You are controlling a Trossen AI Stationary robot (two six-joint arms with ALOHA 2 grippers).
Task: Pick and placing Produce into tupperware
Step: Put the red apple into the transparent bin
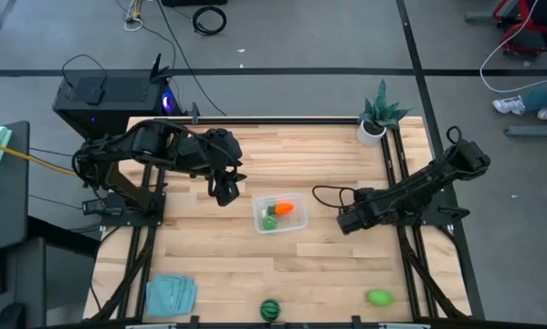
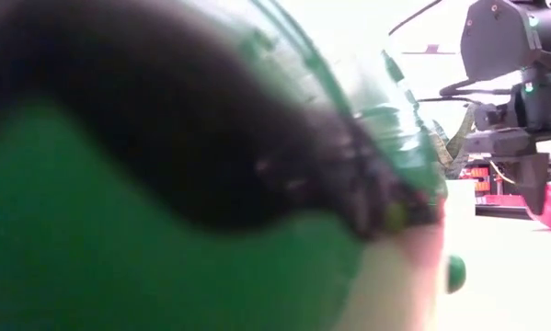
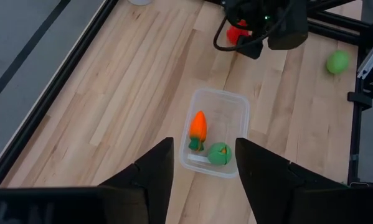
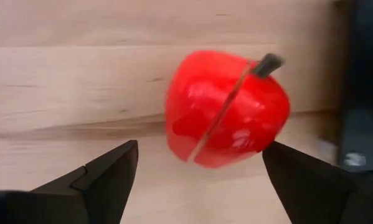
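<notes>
The small clear plastic rectangular tupperware [image 1: 279,215] sat near the middle of the pale wooden slatted table [image 1: 218,265], holding an orange toy carrot [image 1: 283,207] and a small green toy piece [image 1: 269,222] side by side. The left gripper [image 1: 226,189] hung just beside the container on its left, fingers [image 3: 154,171] spread apart and empty. The right gripper [image 1: 347,219] lay low to the table on the container's right, its fingers [image 4: 105,171] wide open on either side of a glossy red toy piece [image 4: 226,118] and not touching it. A dark green striped ball [image 1: 270,309] and a light green piece [image 1: 379,297] rested near the front edge, well apart from the container.
</notes>
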